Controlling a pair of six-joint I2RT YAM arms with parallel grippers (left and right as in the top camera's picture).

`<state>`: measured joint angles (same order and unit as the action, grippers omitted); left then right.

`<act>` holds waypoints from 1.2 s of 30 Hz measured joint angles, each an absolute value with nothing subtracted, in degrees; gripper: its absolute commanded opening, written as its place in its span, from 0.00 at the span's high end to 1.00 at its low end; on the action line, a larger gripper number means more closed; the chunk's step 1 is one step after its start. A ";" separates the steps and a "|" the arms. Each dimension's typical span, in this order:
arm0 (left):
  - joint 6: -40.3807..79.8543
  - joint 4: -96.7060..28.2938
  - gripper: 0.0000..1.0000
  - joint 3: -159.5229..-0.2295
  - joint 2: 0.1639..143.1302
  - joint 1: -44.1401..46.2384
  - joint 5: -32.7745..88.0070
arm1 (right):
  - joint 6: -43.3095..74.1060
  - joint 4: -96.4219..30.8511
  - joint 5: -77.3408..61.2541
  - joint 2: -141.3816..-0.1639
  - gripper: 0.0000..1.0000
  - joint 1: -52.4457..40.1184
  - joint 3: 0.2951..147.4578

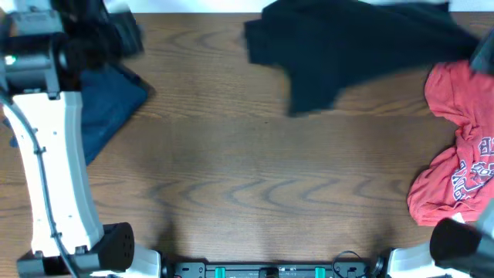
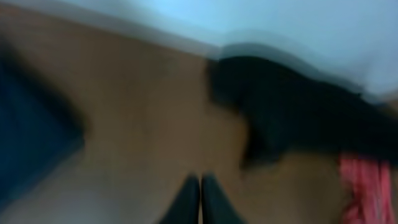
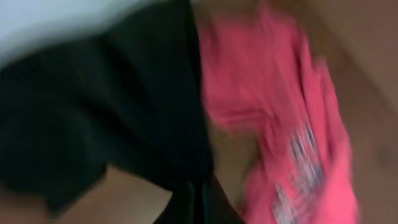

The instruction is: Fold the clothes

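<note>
Now | left hand (image 2: 200,198) closed, empty | right hand (image 3: 200,200) pinching black shirt (image 3: 124,112)

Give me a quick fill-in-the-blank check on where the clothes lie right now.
The black shirt lies between the navy garment and the ___ T-shirt.
The navy garment is on the robot's ___ side.
The left gripper hangs over bare wood, its jaws ___.
Missing words: red; left; shut.

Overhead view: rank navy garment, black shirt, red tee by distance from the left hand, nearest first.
1. Navy garment, left edge, right beside the left hand.
2. Black shirt, top centre-right.
3. Red tee, far right edge.
</note>
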<state>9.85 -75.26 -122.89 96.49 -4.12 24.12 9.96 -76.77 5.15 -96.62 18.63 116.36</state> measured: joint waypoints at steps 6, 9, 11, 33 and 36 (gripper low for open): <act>7.35 -78.11 0.94 -108.03 99.96 -1.02 24.67 | 9.82 -79.18 8.88 -102.02 0.99 19.07 104.77; 6.98 -71.81 0.94 -101.45 100.42 2.35 25.56 | 9.82 -77.84 9.41 -102.74 0.99 19.11 99.94; 6.92 -66.70 0.72 -98.17 100.42 5.32 26.02 | 9.82 -77.19 9.69 -102.74 0.99 19.11 98.19; 26.00 -5.89 0.28 -85.45 124.90 34.96 29.26 | 9.82 -76.73 10.11 -102.74 0.99 19.20 97.32; 31.79 1.74 0.28 -85.21 128.40 35.05 31.16 | 9.82 -76.88 10.11 -102.74 0.99 19.20 97.32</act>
<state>31.79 1.74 -85.21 128.40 35.05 31.16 9.82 -76.88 10.11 -102.74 19.20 97.32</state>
